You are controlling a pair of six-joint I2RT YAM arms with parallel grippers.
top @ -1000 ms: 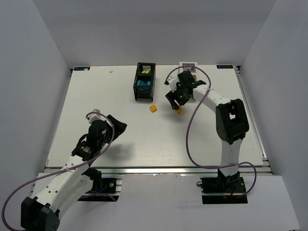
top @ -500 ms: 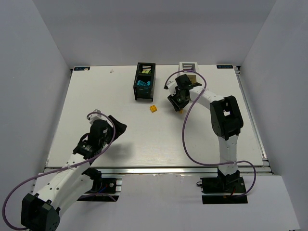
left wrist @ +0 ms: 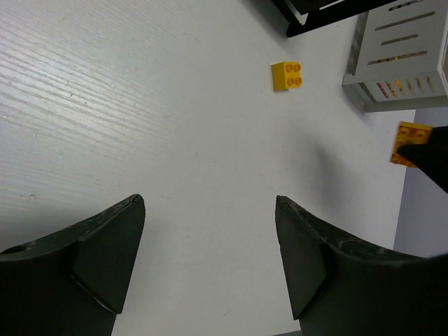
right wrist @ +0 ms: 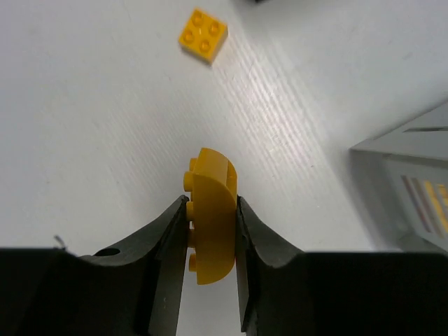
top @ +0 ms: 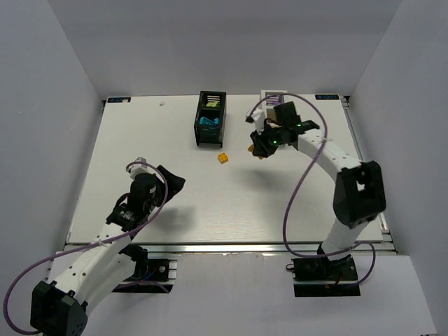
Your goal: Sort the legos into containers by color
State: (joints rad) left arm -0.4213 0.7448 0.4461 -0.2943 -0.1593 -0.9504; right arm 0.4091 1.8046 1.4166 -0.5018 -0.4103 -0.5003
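Observation:
My right gripper is shut on a curved orange-yellow lego, held on edge well above the table in front of the white container. A square yellow lego lies on the table to its left. The black container holds cyan and lime legos. My left gripper stands open over bare table at the near left, nothing between its fingers.
The right arm's forearm reaches across in front of the white container and hides part of it. White walls enclose the table on three sides. A purple cable loops beside the right arm.
My right gripper has shut on the orange-yellow lego and raised it, while the right arm's elbow swung to the right. The left arm has not moved.

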